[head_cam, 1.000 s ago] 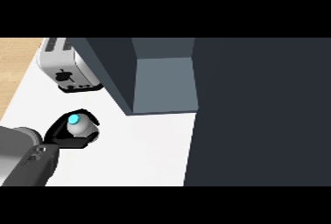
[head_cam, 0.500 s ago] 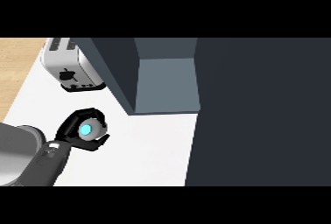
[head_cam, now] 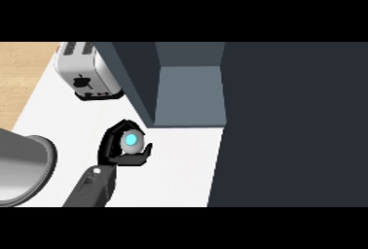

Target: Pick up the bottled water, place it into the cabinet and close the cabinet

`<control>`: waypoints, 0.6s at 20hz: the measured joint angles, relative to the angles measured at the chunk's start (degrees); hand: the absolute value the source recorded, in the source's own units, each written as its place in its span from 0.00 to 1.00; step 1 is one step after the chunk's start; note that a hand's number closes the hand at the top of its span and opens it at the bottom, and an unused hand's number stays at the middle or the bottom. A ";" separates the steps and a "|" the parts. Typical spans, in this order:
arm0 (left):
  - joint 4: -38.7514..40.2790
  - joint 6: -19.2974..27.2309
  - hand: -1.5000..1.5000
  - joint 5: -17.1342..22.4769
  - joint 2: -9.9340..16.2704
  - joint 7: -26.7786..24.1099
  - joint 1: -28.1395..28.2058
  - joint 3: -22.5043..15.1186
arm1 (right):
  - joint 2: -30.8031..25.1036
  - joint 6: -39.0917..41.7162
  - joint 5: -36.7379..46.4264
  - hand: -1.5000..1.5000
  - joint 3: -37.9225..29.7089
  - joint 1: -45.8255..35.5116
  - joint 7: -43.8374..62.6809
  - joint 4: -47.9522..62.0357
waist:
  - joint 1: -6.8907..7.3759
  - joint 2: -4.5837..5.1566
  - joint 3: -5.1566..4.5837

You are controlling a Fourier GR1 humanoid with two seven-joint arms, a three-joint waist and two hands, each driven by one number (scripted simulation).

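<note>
The bottled water sits upright in the left hand, fingers curled round it above the desk, and should travel level into the open cabinet, clearing its door.

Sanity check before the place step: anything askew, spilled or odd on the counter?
Nothing stands out. The left hand has its fingers curled round the bottle, cap facing up, just short of the open cabinet. The toaster sits squarely at the back. No spill shows on the counter.
</note>
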 measured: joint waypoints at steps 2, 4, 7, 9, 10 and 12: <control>-2.88 1.94 1.00 3.42 -0.94 1.57 0.77 -2.48 | -0.16 -0.40 0.21 0.00 1.36 1.33 -1.03 -0.09 | -0.12 -0.01 0.00; -6.53 3.68 1.00 6.92 -1.53 4.31 1.33 -6.06 | -0.38 -0.77 0.32 0.00 1.64 1.86 -1.78 -0.18 | -0.19 -0.06 0.00; -12.65 7.15 1.00 12.98 -2.01 8.80 1.95 -12.20 | -0.70 -1.12 0.45 0.00 2.18 2.25 -2.37 -0.04 | -0.26 -0.03 -0.01; -16.64 10.50 1.00 15.81 -2.19 11.88 2.04 -15.90 | -0.53 -1.90 0.73 0.00 3.18 1.76 -1.79 -0.17 | -0.28 0.00 -0.02; -18.50 12.56 1.00 17.13 -2.25 13.36 1.89 -17.64 | -0.98 -1.60 0.65 0.00 2.69 1.97 -2.25 -0.18 | -0.30 0.04 -0.02; -22.64 16.09 1.00 18.61 -2.34 16.94 1.78 -20.75 | -1.42 -1.57 0.57 0.00 2.07 2.17 -2.55 -0.23 | -0.24 0.09 -0.01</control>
